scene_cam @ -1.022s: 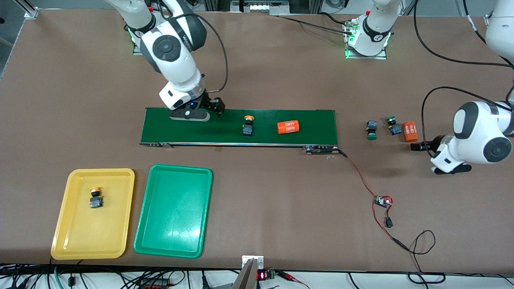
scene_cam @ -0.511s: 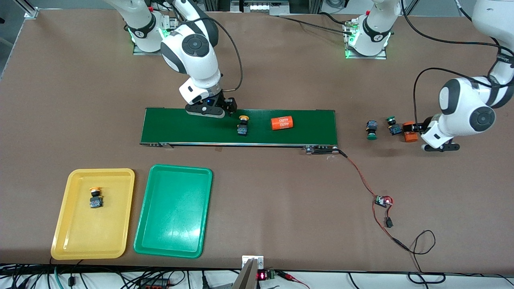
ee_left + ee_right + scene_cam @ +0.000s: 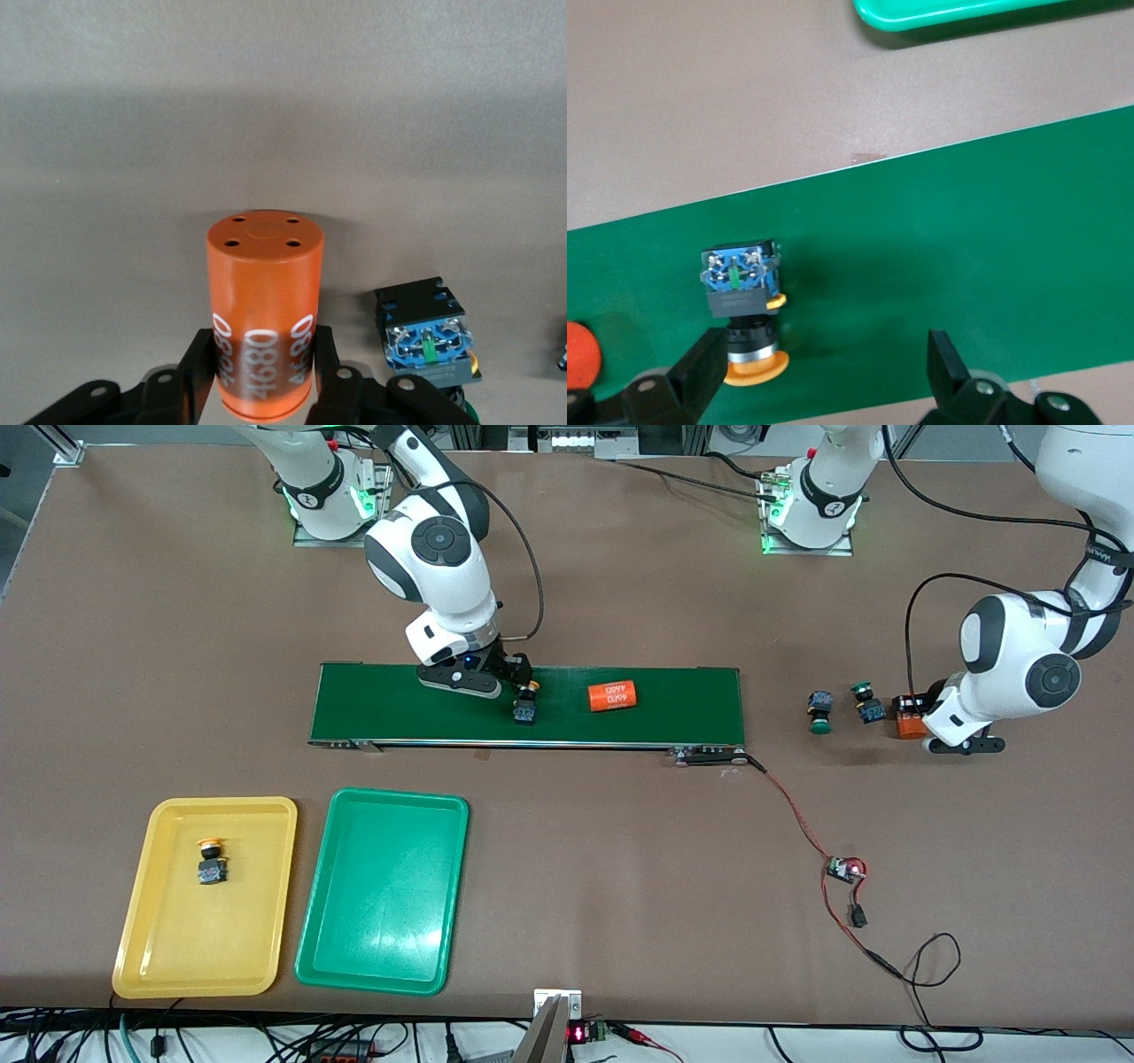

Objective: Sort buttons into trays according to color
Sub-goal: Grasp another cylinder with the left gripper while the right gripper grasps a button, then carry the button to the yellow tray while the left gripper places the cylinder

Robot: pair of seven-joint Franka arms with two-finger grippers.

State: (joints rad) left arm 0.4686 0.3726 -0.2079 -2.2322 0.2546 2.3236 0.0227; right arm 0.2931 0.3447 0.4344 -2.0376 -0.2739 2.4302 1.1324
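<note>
1. Left gripper [image 3: 261,390]: low at the table near the left arm's end; fingers [image 3: 197,367] pressed on both sides of an orange numbered cylinder [image 3: 263,314] lying on the table.
2. Just beside that cylinder: two green-capped buttons [image 3: 868,702] [image 3: 819,713] on the bare table.
3. Right gripper [image 3: 819,372]: low over the dark green conveyor belt [image 3: 673,704]; jaws spread wide, holding nothing; one finger beside the cap of a yellow-capped button [image 3: 746,310] lying on the belt.
4. Second orange cylinder [image 3: 613,696]: on the belt, toward the left arm's end.
5. Yellow tray [image 3: 142,948]: nearer the front camera; one yellow-capped button [image 3: 211,863] inside.
6. Green tray [image 3: 381,957]: beside it.
</note>
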